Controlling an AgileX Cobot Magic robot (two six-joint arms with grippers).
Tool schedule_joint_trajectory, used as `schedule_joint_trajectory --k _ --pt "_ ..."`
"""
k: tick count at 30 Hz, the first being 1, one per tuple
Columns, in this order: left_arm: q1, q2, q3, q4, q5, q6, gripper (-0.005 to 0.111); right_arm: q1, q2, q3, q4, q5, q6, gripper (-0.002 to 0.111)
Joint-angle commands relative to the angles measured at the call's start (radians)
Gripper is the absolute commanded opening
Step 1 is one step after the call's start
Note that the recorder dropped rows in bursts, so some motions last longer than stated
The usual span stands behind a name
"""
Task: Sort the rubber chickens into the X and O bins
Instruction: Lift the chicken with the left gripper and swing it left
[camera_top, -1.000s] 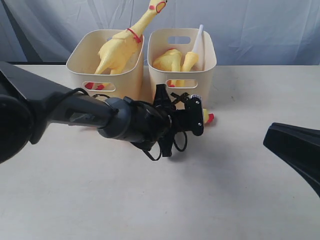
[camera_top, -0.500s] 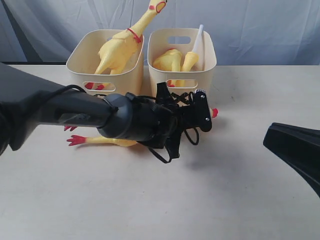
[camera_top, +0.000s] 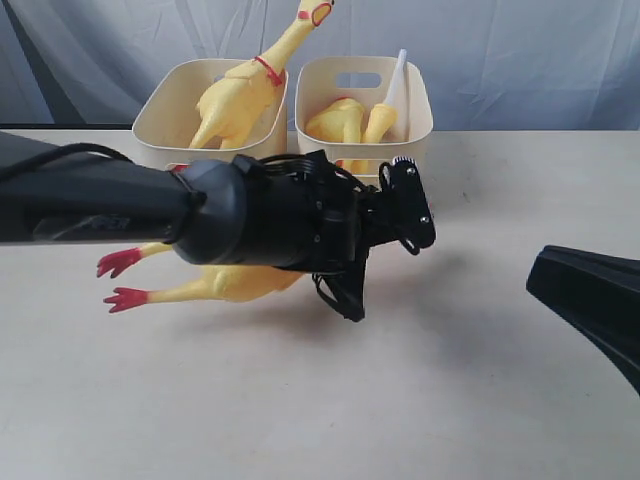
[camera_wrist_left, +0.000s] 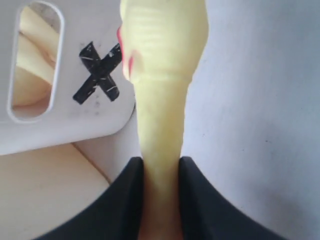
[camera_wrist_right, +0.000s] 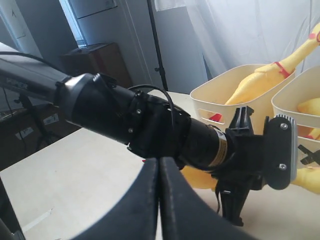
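Note:
My left gripper (camera_top: 405, 215) (camera_wrist_left: 161, 167) is shut on the neck of a long yellow rubber chicken (camera_top: 240, 283) (camera_wrist_left: 162, 100). The chicken hangs above the table in front of the bins, its red feet (camera_top: 122, 280) trailing to the left. Its head is hidden behind the gripper in the exterior view. The right cream bin (camera_top: 415, 130) carries a black X (camera_wrist_left: 100, 72) and holds shorter chickens (camera_top: 345, 120) and a white tube (camera_top: 395, 90). In the left bin (camera_top: 155, 125) stands another long chicken (camera_top: 240, 100); that bin's mark is hidden. My right gripper (camera_wrist_right: 159, 165) (camera_top: 590, 290) is shut and holds nothing, high at the right.
The two bins stand side by side at the back of the pale table (camera_top: 450, 400). The left arm (camera_top: 90, 205) stretches across from the left edge in front of the left bin. A grey curtain (camera_top: 520, 50) hangs behind.
The left gripper has risen and moved slightly right with the chicken. Its body and red feet have come up off the table and into view below the arm. The right gripper has stayed still.

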Motion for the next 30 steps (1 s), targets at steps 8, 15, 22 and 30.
schedule_joint_trajectory --k 8,15,22,30 --pt "-0.013 -0.188 0.063 -0.093 0.047 0.015 0.000 -0.004 -0.007 0.006 0.002 0.000 -0.003 0.000" --pt "-0.013 -0.352 0.166 -0.143 0.064 0.015 0.000 -0.004 -0.007 0.006 0.002 0.000 -0.003 0.000" --pt "-0.011 -0.542 0.221 -0.164 0.068 0.013 0.000 -0.004 -0.007 0.006 0.002 0.000 -0.003 0.000" --pt "0.063 -0.710 0.238 -0.161 0.082 0.009 0.000 -0.004 -0.007 0.006 0.002 0.000 -0.003 0.000"
